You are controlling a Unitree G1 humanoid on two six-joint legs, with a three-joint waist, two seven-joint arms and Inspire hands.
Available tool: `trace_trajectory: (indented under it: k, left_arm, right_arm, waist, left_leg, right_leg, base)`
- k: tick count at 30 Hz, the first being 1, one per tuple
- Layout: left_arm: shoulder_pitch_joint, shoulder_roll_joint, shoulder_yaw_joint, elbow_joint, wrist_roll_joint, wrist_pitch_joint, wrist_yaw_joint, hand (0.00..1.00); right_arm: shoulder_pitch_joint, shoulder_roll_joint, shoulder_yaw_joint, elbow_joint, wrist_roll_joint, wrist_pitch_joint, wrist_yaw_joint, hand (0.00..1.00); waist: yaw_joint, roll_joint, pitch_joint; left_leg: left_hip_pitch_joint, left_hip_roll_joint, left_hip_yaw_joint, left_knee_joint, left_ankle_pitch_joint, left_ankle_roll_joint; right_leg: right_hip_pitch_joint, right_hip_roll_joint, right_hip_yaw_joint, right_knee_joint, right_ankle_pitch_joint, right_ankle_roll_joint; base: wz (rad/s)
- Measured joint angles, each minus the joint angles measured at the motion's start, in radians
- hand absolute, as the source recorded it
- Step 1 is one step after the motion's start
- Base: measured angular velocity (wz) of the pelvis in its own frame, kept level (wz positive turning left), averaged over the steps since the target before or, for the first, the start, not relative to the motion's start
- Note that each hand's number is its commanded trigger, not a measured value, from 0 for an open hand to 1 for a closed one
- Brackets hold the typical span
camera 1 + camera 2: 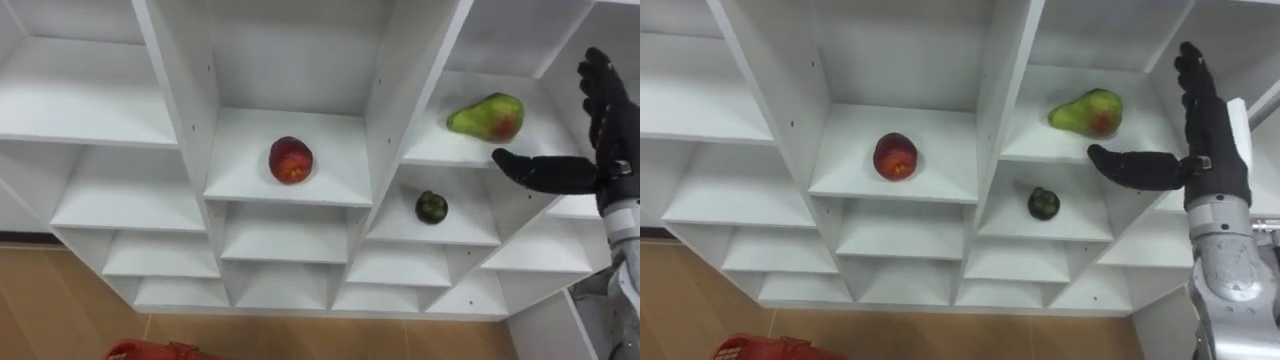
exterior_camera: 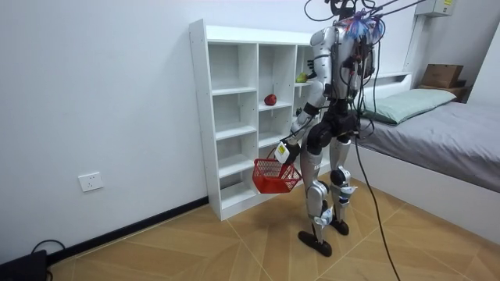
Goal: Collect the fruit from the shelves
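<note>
One pear (image 1: 487,116) shelved | right hand (image 1: 610,150) spread open (thumb just below it) | left hand (image 2: 283,150) grips red basket (image 2: 273,178)

White shelf unit (image 1: 100,110) holding three fruits in its compartments.
A red fruit (image 1: 291,160) sits in the middle column. One column to the right, a green pear (image 1: 486,116) with a red blush lies a shelf higher, and a small dark green fruit (image 1: 431,207) sits in the compartment directly below it.
</note>
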Motion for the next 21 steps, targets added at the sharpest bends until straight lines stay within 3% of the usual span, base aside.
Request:
trace_trajectory:
  k: [11,21]
  left_arm:
    - [-0.008,0.0,-0.002,-0.001,0.014,0.0,0.001,1.0]
    - [-0.015,0.001,-0.002,-0.001,0.015,0.015,-0.002,1.0]
  right_arm:
    - [-0.031,-0.016,0.009,0.024,-0.027,0.0,0.053,0.0]
    - [-0.057,-0.049,0.034,0.038,-0.014,0.006,0.053,0.0]
  waist:
    - [0.023,0.003,0.0014]
    - [0.023,0.007,0.0018]
  left_leg:
    - [-0.002,0.0,-0.03,0.008,0.0,0.0]
    - [-0.012,-0.001,-0.034,0.027,0.0,0.0]
  right_leg:
    - [0.015,-0.004,-0.038,0.0,0.0,0.0]
    - [0.015,-0.006,-0.039,0.001,0.0,0.0]
  base:
    - [0.07]
    - [0.0]
